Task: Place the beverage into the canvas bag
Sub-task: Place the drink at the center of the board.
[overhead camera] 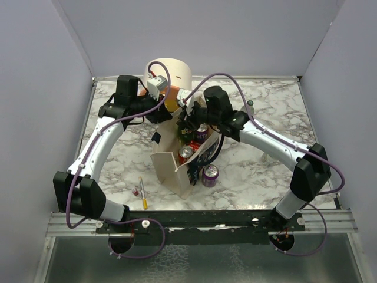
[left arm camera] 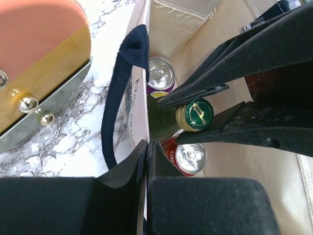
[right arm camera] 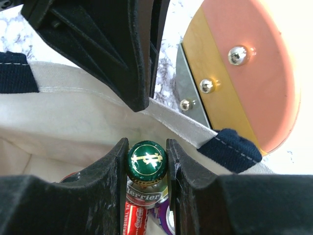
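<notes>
The beverage is a green glass bottle with a green and gold cap [right arm camera: 146, 157] [left arm camera: 195, 114]. My right gripper [right arm camera: 146, 147] is shut on its neck and holds it upright in the mouth of the canvas bag [overhead camera: 172, 171]. The beige cloth bag [right arm camera: 73, 115] stands open on the table, with a navy handle [left arm camera: 132, 54] hanging over its rim. My left gripper [left arm camera: 146, 147] is shut on the bag's rim at the far side [overhead camera: 168, 112]. Below the bottle, a red cola can [left arm camera: 190, 155] and a purple can [left arm camera: 160, 73] stand inside the bag.
The rounded cream-and-orange drawer box [overhead camera: 171, 73] stands right behind the bag, its knobbed front [right arm camera: 244, 73] close to both grippers. Another purple can [overhead camera: 210, 174] stands on the marble table beside the bag's right side. A yellow pen [overhead camera: 143, 193] lies near the front edge.
</notes>
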Available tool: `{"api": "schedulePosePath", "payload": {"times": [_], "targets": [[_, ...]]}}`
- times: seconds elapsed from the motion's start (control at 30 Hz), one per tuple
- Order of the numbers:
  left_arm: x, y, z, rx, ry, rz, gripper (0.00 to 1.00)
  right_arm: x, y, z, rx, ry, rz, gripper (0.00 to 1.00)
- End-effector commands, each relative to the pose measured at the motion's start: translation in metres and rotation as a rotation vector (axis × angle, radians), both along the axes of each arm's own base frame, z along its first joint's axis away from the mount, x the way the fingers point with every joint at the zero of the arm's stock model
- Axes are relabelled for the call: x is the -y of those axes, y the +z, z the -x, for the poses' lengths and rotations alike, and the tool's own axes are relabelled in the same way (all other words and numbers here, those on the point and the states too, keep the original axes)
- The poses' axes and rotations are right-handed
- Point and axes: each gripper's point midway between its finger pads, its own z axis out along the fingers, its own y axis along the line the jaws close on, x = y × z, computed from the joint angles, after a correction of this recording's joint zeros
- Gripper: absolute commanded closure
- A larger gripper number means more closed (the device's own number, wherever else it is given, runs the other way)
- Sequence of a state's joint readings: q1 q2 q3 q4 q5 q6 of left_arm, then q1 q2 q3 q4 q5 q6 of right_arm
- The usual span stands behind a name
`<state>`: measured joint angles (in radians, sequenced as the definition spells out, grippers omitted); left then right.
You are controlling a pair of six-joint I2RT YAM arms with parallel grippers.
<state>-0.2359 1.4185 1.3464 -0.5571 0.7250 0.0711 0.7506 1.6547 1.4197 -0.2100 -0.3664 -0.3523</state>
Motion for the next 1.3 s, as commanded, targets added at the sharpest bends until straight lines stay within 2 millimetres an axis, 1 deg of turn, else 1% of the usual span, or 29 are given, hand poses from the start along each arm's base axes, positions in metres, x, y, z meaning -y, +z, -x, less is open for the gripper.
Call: {"api": "schedulePosePath", "payload": {"times": [0.0, 0.2, 0.4, 0.67, 0.77, 0.87, 1.03, 1.1, 1.13, 1.17, 1.27], "targets": [[0.004, 0.017, -0.005, 0.05, -0.025, 0.02, 1.0, 0.002, 0.106, -0.019, 0.29, -0.058, -0.234, 0.99], [0.002, 0.022, -0.011, 0.062, -0.005, 0.011, 1.0, 0.009, 0.1, -0.017, 0.288, -0.074, -0.219, 0.99], [0.0, 0.016, -0.007, 0.057, -0.013, -0.003, 1.0, 0.021, 0.086, -0.016, 0.257, -0.088, -0.164, 0.98], [0.002, 0.0, 0.004, 0.038, -0.081, -0.013, 1.0, 0.036, 0.042, -0.003, 0.126, -0.061, -0.016, 0.99], [0.003, -0.004, 0.007, 0.045, -0.108, -0.022, 1.0, 0.039, 0.03, 0.003, 0.091, -0.043, 0.016, 0.99], [0.002, -0.007, 0.01, 0.05, -0.135, -0.034, 1.0, 0.038, 0.025, 0.006, 0.071, -0.022, 0.027, 0.99], [0.002, -0.011, 0.013, 0.07, -0.179, -0.05, 1.0, 0.029, 0.036, 0.004, 0.04, -0.003, 0.008, 0.99], [0.003, -0.011, 0.014, 0.085, -0.197, -0.05, 1.0, 0.025, 0.046, 0.0, 0.047, -0.008, -0.012, 0.99], [0.002, -0.017, 0.016, 0.075, -0.205, -0.053, 1.0, 0.024, 0.053, -0.001, 0.053, -0.014, -0.026, 0.99], [0.003, -0.02, 0.018, 0.074, -0.211, -0.054, 1.0, 0.022, 0.059, -0.004, 0.057, -0.019, -0.039, 0.99], [0.004, -0.02, 0.019, 0.082, -0.224, -0.051, 1.0, 0.017, 0.075, -0.009, 0.064, -0.028, -0.071, 0.99]]}}
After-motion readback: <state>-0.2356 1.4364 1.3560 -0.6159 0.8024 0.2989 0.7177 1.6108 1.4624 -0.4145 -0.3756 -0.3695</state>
